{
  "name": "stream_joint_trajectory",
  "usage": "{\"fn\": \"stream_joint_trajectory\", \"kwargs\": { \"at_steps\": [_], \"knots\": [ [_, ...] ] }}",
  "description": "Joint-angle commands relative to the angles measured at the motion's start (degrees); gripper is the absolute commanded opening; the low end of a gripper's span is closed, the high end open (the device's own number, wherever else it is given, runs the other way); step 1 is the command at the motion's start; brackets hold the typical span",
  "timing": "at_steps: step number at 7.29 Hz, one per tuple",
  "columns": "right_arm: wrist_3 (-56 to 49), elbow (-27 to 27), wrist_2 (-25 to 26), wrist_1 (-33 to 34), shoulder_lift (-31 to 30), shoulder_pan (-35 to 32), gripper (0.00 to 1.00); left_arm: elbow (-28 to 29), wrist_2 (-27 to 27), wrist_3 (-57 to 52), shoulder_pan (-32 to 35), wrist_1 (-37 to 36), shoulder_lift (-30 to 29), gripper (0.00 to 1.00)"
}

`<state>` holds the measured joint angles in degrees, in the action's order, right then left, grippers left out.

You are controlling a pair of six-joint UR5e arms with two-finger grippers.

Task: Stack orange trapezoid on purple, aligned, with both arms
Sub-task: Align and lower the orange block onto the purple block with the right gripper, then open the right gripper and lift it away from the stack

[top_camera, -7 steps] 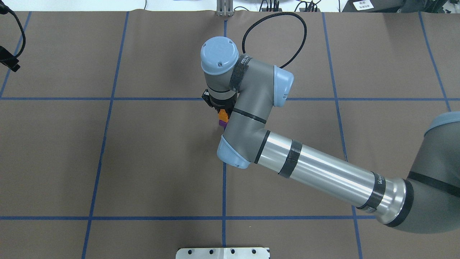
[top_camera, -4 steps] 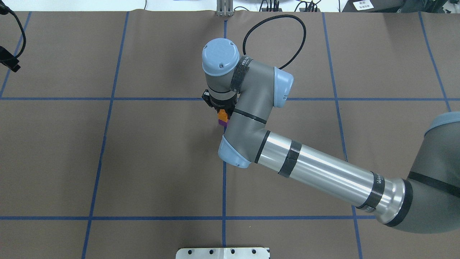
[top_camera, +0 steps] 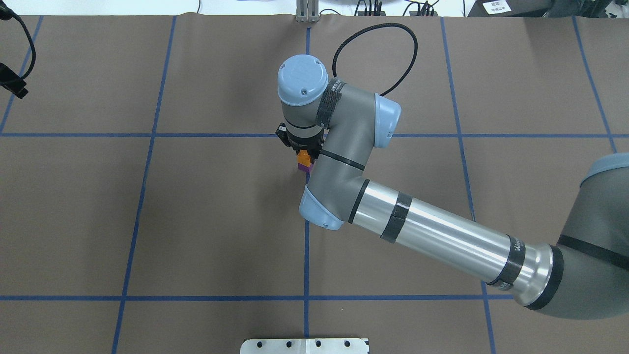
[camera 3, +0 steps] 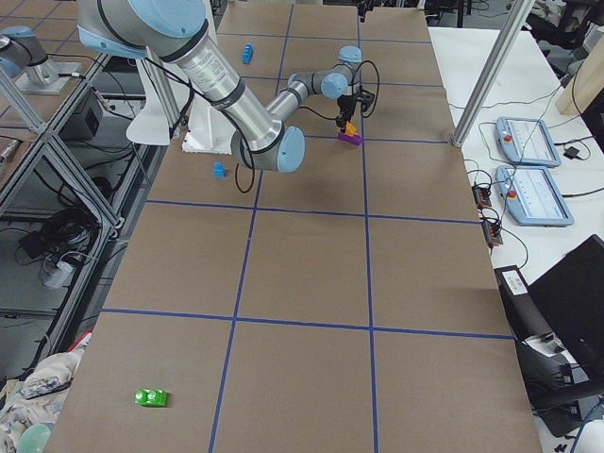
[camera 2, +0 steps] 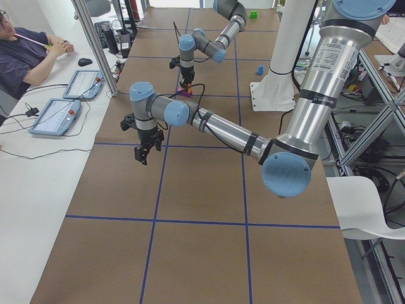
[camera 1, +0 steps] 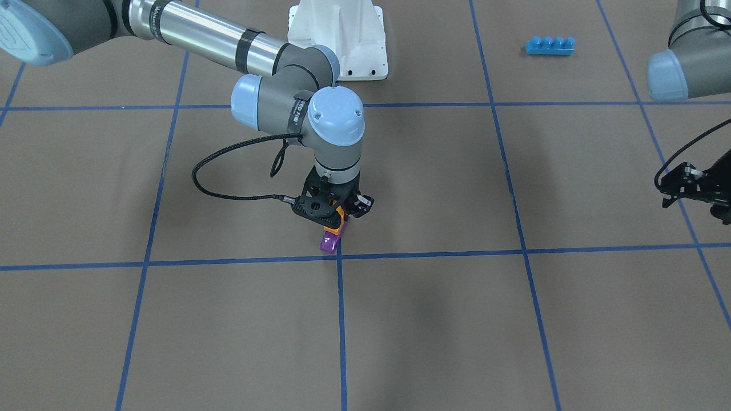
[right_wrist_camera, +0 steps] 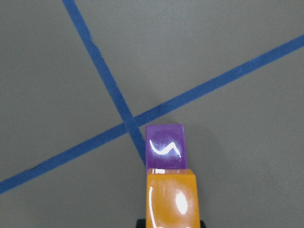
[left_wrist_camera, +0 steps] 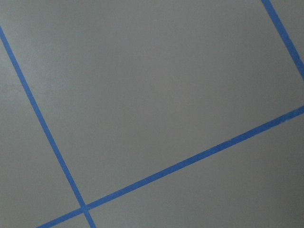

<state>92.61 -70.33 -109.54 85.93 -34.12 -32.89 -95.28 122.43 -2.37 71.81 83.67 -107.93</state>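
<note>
My right gripper (camera 1: 338, 216) is shut on the orange trapezoid (camera 1: 341, 220) and points straight down near the middle of the table. The orange block (right_wrist_camera: 172, 202) sits on the purple block (right_wrist_camera: 165, 147), which lies on the brown mat by a blue tape crossing. The two touch. Both also show in the overhead view, the orange (top_camera: 304, 157) and the purple (top_camera: 306, 169), partly hidden under the right wrist. My left gripper (camera 1: 693, 184) hovers far off at the table's end, empty and open.
A blue four-stud brick (camera 1: 549, 45) lies near the white robot base (camera 1: 342, 40). A small blue block (camera 3: 219, 170) and a green block (camera 3: 151, 397) lie elsewhere on the mat. An operator (camera 2: 28, 54) sits at the far side with tablets.
My right wrist has shifted slightly right and lower with the orange block. Less of the purple block shows beneath it. The left arm has not moved.
</note>
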Motion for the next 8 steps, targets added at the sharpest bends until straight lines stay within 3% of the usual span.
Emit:
{"fn": "stream_joint_trajectory", "kwargs": {
  "at_steps": [1,2,4,6,7,8],
  "knots": [
    [0.4,-0.1,-0.1,-0.5,0.2,-0.4,0.78,0.0,0.0,0.0,0.0,0.2,-0.1,1.00],
    [0.2,-0.3,-0.2,-0.5,0.2,-0.5,0.99,0.0,0.0,0.0,0.0,0.5,0.0,1.00],
    [-0.2,-5.4,-4.9,1.2,0.2,-4.2,0.99,0.0,0.0,0.0,0.3,1.2,0.0,1.00],
    [-4.2,-21.8,-8.5,11.6,-3.4,-10.1,0.99,0.1,0.1,0.0,3.3,1.1,0.6,1.00],
    [-13.3,-30.5,-8.5,18.6,-7.4,-12.3,0.99,0.0,2.0,-0.5,5.7,2.4,2.6,1.00],
    [-23.7,-34.9,-9.5,22.2,-12.1,-16.5,0.99,0.2,2.7,-3.8,8.5,3.1,4.4,1.00]
  ]
}}
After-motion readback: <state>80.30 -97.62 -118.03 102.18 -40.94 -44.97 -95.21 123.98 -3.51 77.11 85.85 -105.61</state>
